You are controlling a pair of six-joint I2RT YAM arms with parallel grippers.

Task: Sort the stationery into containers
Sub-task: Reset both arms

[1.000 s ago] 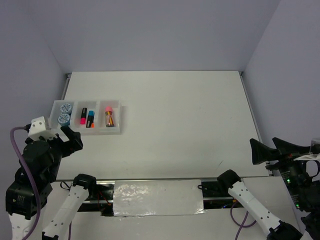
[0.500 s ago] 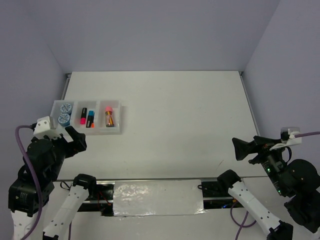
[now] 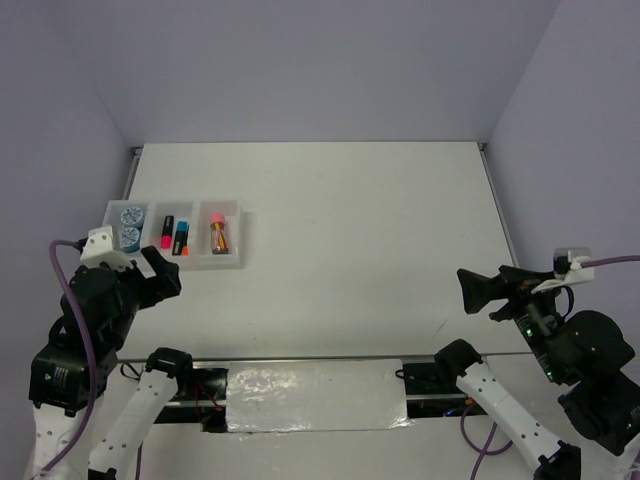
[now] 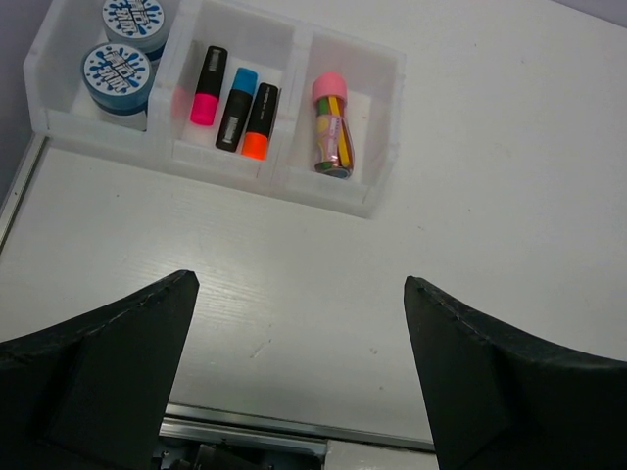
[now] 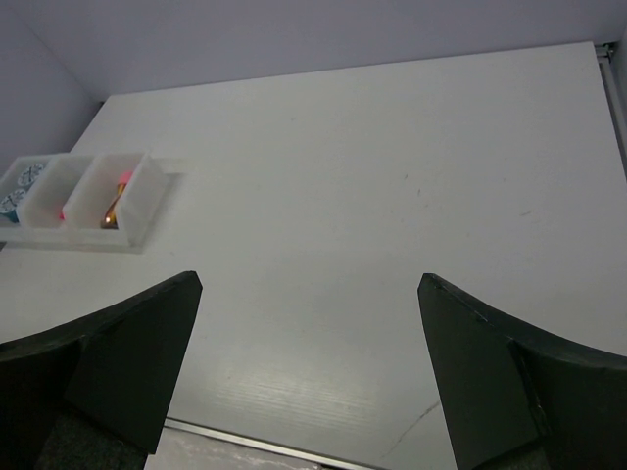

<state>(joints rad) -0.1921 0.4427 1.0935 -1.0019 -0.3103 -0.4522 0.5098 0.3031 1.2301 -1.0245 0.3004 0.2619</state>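
Tray [image 4: 284, 184] sits by the worktop's [image 4: 509, 196] left edge: both small tubs [image 4: 117, 70] lie in its left compartment, three markers [image 4: 235, 98] side by side in the middle one, the tube [image 4: 331, 125] in the right. The left tool [image 4: 299, 284] hovers near the tray, spread wide, gripping nothing; the right tool [image 5: 310, 282], well apart on the worktop's right, is likewise spread wide.

a robotics lab test cell: a white surface [image 3: 350, 230] boxed in on three sides by plain pale-violet walls [image 3: 320, 70], with a black left arm [image 3: 95, 320] and right arm [image 3: 585, 350] mounted at its near edge, a purple cable [image 3: 612, 262] trailing and a taped plastic sheet [image 3: 315, 395] on the front rail.
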